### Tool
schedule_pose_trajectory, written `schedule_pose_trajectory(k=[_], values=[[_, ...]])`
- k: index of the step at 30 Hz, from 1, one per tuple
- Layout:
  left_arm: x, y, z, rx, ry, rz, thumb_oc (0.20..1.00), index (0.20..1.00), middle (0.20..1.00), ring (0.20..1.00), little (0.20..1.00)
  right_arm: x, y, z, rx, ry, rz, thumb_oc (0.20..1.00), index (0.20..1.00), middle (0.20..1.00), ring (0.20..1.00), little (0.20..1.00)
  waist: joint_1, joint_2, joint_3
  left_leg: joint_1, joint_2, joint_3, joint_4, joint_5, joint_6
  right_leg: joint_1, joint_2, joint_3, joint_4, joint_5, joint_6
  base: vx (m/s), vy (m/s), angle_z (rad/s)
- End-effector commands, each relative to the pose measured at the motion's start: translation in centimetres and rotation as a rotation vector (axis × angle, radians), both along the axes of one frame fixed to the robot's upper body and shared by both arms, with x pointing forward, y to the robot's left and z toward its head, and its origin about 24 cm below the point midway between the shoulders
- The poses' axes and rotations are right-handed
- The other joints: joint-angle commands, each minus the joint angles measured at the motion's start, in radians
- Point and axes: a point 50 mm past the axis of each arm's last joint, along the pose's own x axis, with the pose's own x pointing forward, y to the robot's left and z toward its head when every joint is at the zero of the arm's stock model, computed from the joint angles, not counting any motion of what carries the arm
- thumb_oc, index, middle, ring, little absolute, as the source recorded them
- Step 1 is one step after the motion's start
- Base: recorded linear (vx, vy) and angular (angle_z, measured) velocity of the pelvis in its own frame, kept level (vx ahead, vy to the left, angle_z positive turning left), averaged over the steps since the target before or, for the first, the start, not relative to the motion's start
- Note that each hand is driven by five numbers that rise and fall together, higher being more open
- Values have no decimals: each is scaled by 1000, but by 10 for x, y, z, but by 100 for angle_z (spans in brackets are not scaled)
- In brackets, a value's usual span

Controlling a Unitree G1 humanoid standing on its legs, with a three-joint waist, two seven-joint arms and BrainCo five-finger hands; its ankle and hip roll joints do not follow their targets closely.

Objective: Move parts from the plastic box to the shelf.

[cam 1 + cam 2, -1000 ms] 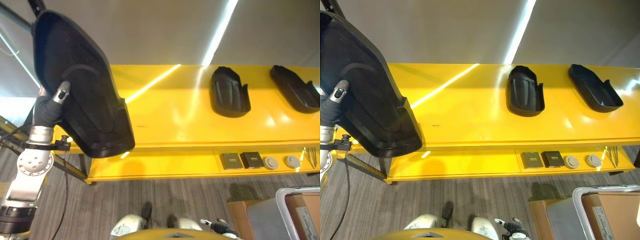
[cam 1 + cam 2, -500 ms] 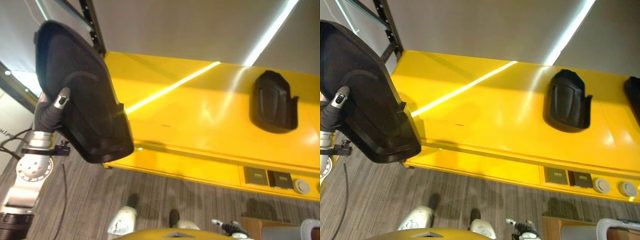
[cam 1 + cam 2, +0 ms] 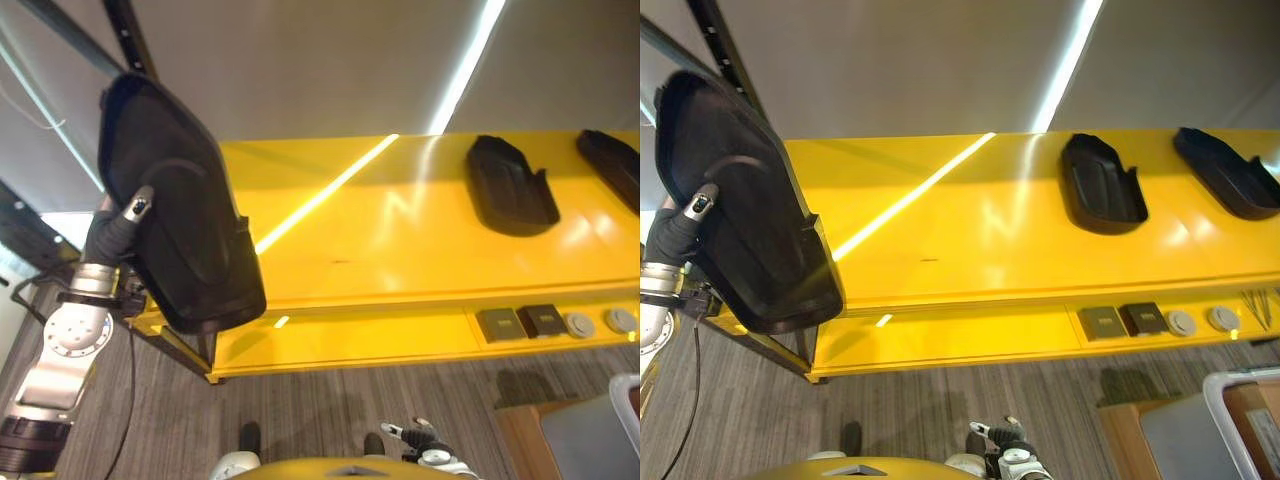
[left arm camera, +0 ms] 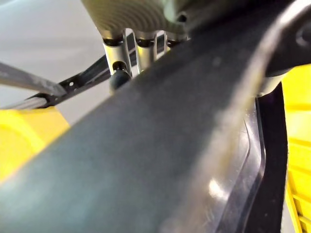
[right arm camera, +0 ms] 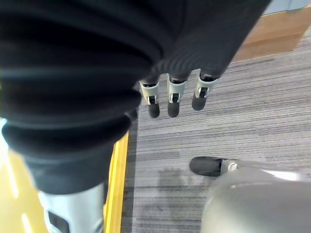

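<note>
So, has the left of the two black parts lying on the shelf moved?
No. The black part still lies on the shelf just behind the two dark squares; only the camera shifted.

Workshop: yellow shelf (image 3: 400, 230) w/ moulded parts (image 3: 510, 185).

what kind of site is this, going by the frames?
Probably a factory or workshop parts-staging area: a long yellow shelf holds moulded black parts, and the left robot hand carries another large black part beside a metal rack.
</note>
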Motion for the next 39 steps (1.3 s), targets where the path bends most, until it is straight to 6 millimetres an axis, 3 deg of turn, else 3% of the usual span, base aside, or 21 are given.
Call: schedule_pose_trajectory(k=[1, 5, 12, 13, 14, 15, 20, 23, 29, 37, 38, 39], values=[[19, -7, 24, -143, -113, -49, 200, 200, 200, 200, 200, -35, -7, -7, -2, 126, 33, 1000, 1000, 1000, 1000, 1000, -23, 22, 1, -15, 71, -50, 26, -62, 14, -20, 50, 18, 15, -44, -51, 57, -55, -2], [45, -15, 16, -202, -39, -72, 200, 200, 200, 200, 200, -48, -20, -7, -12, 168, -11, 1000, 1000, 1000, 1000, 1000, -49, 20, 11, -10, 85, -41, 7, -50, 7, -32, 67, 33, 6, -41, -53, 26, -57, -16], [87, -25, 41, -219, -38, -79, 200, 200, 200, 200, 200, -35, -25, -4, -20, 138, -11, 1000, 1000, 1000, 1000, 1000, -80, 29, 42, -37, 99, -36, -8, -23, -1, -75, 83, 48, 5, -32, -51, -31, -37, -9], [94, -28, 48, -211, -41, -81, 200, 200, 200, 200, 200, -29, -24, -3, -21, 121, 2, 1000, 1000, 1000, 1000, 1000, -85, 32, 53, -47, 100, -35, -9, -16, -2, -86, 85, 49, 6, -29, -51, -132, -30, -19], [106, -29, 75, -93, -90, -41, 200, 200, 200, 200, 200, -14, -23, 0, -25, 77, 25, 1000, 1000, 1000, 1000, 1000, -95, 38, 80, -74, 102, -40, -10, -2, -4, -116, 87, 50, 9, -21, -50, -180, -55, -11], [115, -30, 85, -61, -89, -23, 200, 200, 200, 200, 200, -6, -17, 1, -8, 51, 40, 1000, 1000, 1000, 1000, 1000, -97, 41, 95, -94, 102, -41, -14, 12, -6, -138, 89, 48, 12, -13, -50, -169, -52, -5], [127, -21, 112, 28, -82, 11, 200, 200, 200, 200, 200, 9, -14, 4, 2, 17, 53, 1000, 1000, 1000, 1000, 1000, -95, 55, 129, -141, 102, -48, -19, 40, -11, -177, 86, 43, 10, 5, -44, -60, -28, 1], [128, -14, 119, 72, -71, 39, 200, 200, 200, 200, 200, 10, -16, 5, -1, 12, 49, 1000, 1000, 1000, 1000, 1000, -93, 60, 134, -148, 100, -51, -19, 42, -12, -181, 86, 45, 5, 9, -43, 0, 0, 0], [132, -10, 122, 102, -52, 66, 200, 200, 200, 200, 200, 16, -16, 7, -6, 5, 58, 1000, 1000, 1000, 1000, 1000, -87, 66, 155, -167, 98, -61, -19, 54, -14, -194, 84, 38, 4, 17, -43, -20, -9, 5], [139, -10, 112, 112, 0, 86, 200, 200, 200, 200, 200, 24, -10, 8, 10, -15, 75, 1000, 1000, 1000, 1000, 1000, -85, 62, 163, -179, 98, -64, -19, 57, -15, -202, 85, 35, 2, 19, -45, -6, -5, 3], [140, -11, 112, 105, 2, 89, 266, 266, 266, 266, 266, 25, -9, 8, 12, -19, 79, 1000, 1000, 1000, 1000, 1000, -86, 62, 165, -180, 98, -64, -19, 58, -15, -203, 84, 34, 2, 19, -45, 0, 0, 0], [141, -12, 111, 99, 2, 96, 586, 586, 586, 586, 586, 26, -8, 8, 13, -20, 81, 1000, 1000, 1000, 1000, 1000, -88, 62, 166, -181, 98, -64, -19, 58, -14, -203, 84, 35, 3, 18, -45, 0, 0, 0]])
